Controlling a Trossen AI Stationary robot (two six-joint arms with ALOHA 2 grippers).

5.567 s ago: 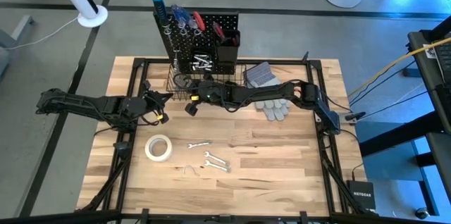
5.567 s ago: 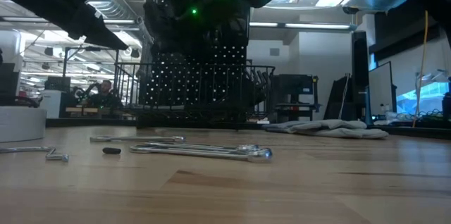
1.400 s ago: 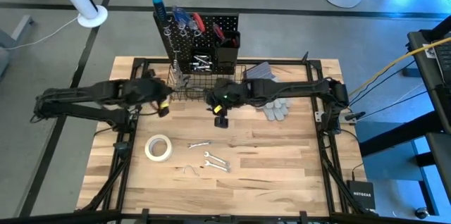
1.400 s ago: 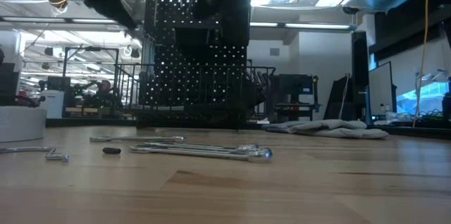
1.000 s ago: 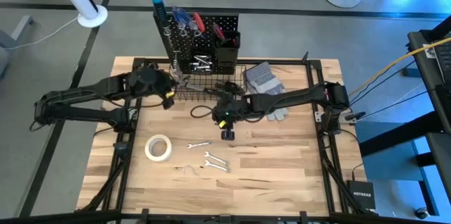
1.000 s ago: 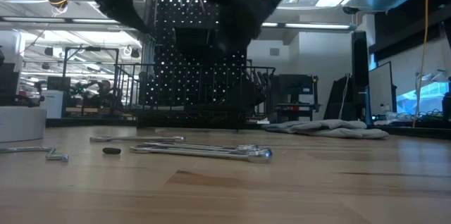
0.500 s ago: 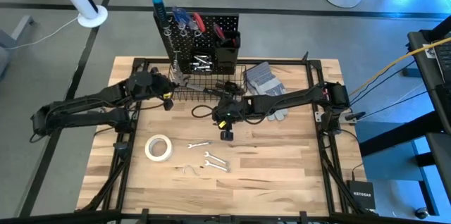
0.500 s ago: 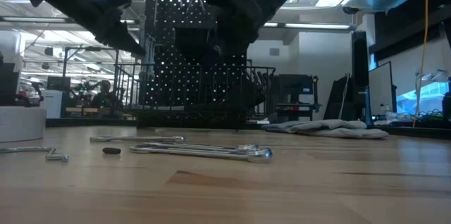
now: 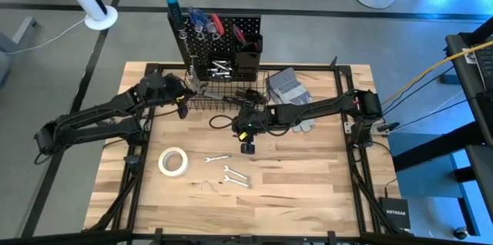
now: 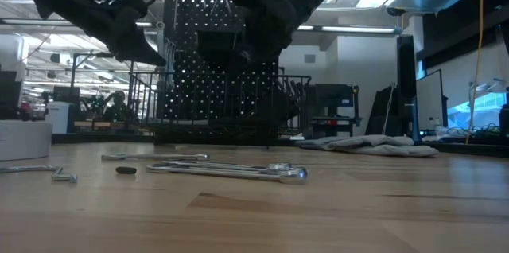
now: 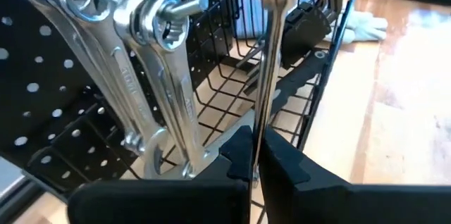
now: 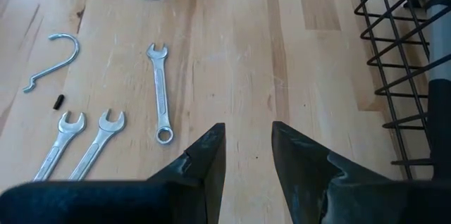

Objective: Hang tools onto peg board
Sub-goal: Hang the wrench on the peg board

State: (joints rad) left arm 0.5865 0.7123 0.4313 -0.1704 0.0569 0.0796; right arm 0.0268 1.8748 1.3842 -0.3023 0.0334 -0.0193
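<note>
The left claw [image 9: 185, 91] is up at the left edge of the peg board [image 9: 231, 33], which stands upright at the far middle of the worktop [image 9: 308, 176]. It is clenched on a thin silver wrench [image 11: 270, 62], held edge-on just beside a row of wrenches already hanging [image 11: 151, 76] from a hook on the board. The black wire basket [image 9: 219, 95] sits at the board's foot, right below.

The right claw [image 9: 246, 146] hangs over the bare middle of the worktop, just in front of the basket, its fingers [image 12: 208, 157] parted and grasping nothing.

Still lying on the wood, near and left of that claw: a white tape roll [image 9: 174, 161], a small single wrench [image 12: 161, 91], a pair of wrenches side by side [image 12: 84, 139] and a loose silver hook [image 12: 53, 58]. Grey gloves [image 9: 296, 118] lie to the right of the basket.
</note>
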